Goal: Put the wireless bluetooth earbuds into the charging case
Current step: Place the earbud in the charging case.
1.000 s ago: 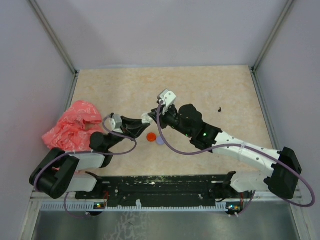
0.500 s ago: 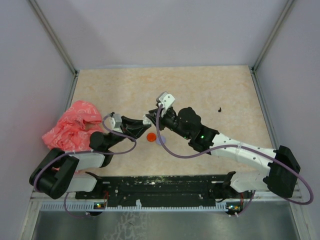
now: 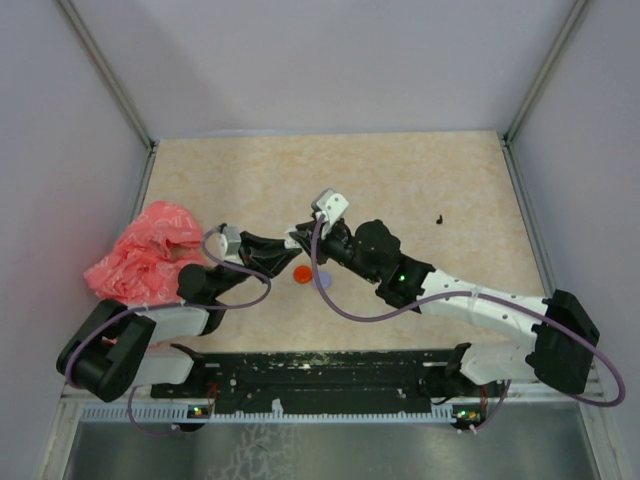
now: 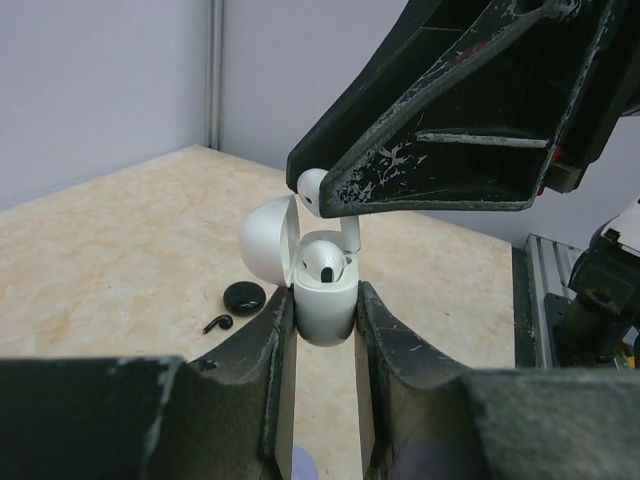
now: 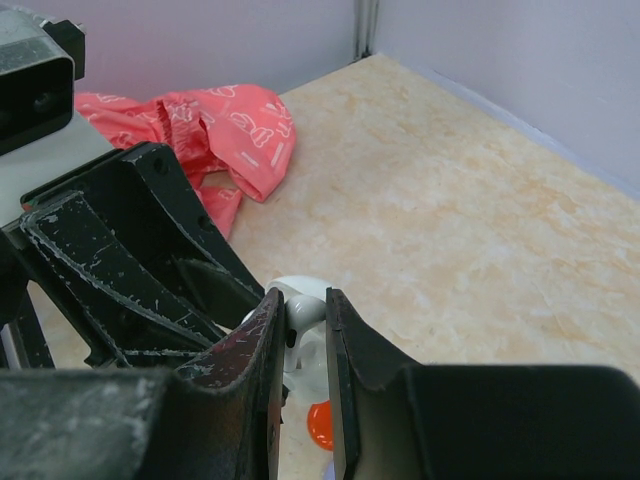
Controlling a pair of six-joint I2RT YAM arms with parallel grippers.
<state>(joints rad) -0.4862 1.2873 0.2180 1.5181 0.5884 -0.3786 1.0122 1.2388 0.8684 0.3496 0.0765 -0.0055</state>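
1. Left gripper (image 4: 323, 292) is clamped on the flanks of the white charging case (image 4: 325, 318). The case is upright with its lid (image 4: 266, 238) swung open, and looks held clear of the table (image 3: 400, 180), mid-workspace.
2. One seated earbud (image 4: 322, 262) is already in the case.
3. Right gripper (image 5: 304, 305) is pinched shut on the second white earbud (image 4: 311, 190). It hangs right over the case mouth, head beside the lid, stem pointing down at the free bay.
4. Key relation: the stem's long axis is near vertical and lines up with that bay, so the target is straight below the right fingers. Can't tell whether the stem tip has entered yet.
5. My read: final insertion, needing a short straight-down push from the right arm while the left holds steady. A tilt could catch the stem on the rim.
6. Spares: black earbud (image 4: 217, 324) beside a black disc (image 4: 243, 297); red disc (image 3: 302, 273) and lilac disc (image 3: 322, 280) lie below the grippers.
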